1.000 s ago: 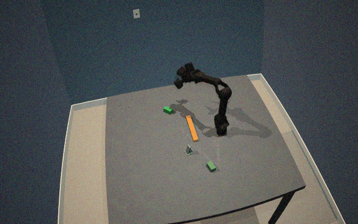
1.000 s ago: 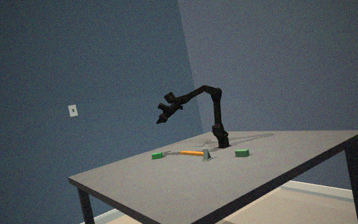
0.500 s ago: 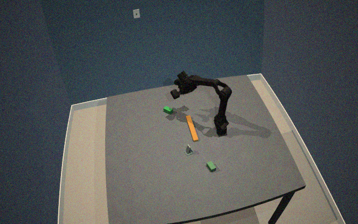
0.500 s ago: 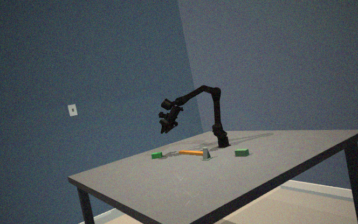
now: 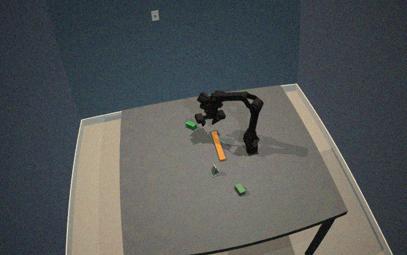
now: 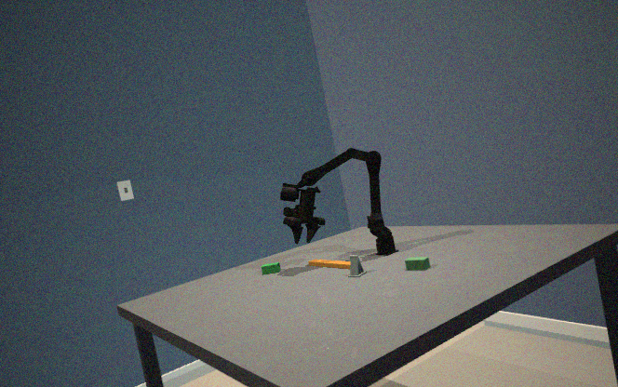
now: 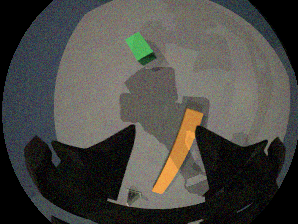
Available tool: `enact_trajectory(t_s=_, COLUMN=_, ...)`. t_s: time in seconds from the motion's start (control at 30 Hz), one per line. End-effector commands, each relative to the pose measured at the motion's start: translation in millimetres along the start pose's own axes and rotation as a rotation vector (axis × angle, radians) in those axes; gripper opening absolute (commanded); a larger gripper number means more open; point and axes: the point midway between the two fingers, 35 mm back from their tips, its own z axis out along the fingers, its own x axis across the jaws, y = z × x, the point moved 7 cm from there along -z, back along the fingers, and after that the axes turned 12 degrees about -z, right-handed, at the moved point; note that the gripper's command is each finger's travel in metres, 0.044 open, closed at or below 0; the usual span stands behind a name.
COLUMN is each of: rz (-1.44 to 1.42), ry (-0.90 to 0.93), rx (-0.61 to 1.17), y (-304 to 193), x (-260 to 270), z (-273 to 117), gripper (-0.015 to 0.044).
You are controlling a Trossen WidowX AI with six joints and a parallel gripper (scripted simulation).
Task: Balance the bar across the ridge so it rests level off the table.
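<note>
An orange bar [image 5: 218, 146] [image 6: 329, 264] [image 7: 177, 152] lies flat on the table [image 5: 159, 208] [image 6: 288, 321]. The small grey ridge [image 5: 214, 171] [image 6: 355, 266] stands on the table just beyond the bar's near end in the top view; it shows small and dim at the bottom of the wrist view [image 7: 133, 195]. Nothing rests on the ridge. My gripper [image 5: 208, 124] [image 6: 302, 242] [image 7: 166, 129] is open and empty, pointing down, well above the table. In the wrist view the bar shows between the fingers, closer to the right one.
A bright green block [image 5: 190, 125] [image 6: 271, 268] [image 7: 140, 48] lies beyond the bar's far end. A duller green block [image 5: 240, 189] [image 6: 417, 263] lies on the other side, past the ridge. The arm's base [image 5: 252, 148] [image 6: 385, 244] stands beside the bar.
</note>
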Motion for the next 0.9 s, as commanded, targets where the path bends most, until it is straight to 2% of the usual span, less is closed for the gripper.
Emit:
enact_trajectory(t_s=0.0, rz=0.067, ry=-0.044, rx=0.086, y=-19.4, x=3.9, z=2.5, gripper=0.0315)
enact_trajectory(t_s=0.3, rz=0.209, ry=-0.175, rx=0.255, y=-60.5, x=9.6, z=1.0, gripper=0.0315)
enact_trajectory(t_s=0.5, rz=0.212, ry=-0.178, rx=0.258, y=-62.0, x=9.3, z=4.3, gripper=0.0315)
enact_trajectory(t_s=0.73, rz=0.212, ry=-0.178, rx=0.258, y=-72.1, x=3.9, z=39.7, gripper=0.0315)
enact_trajectory(t_s=0.87, rz=0.212, ry=-0.178, rx=0.258, y=-73.6, x=3.0, z=43.8, gripper=0.0315)
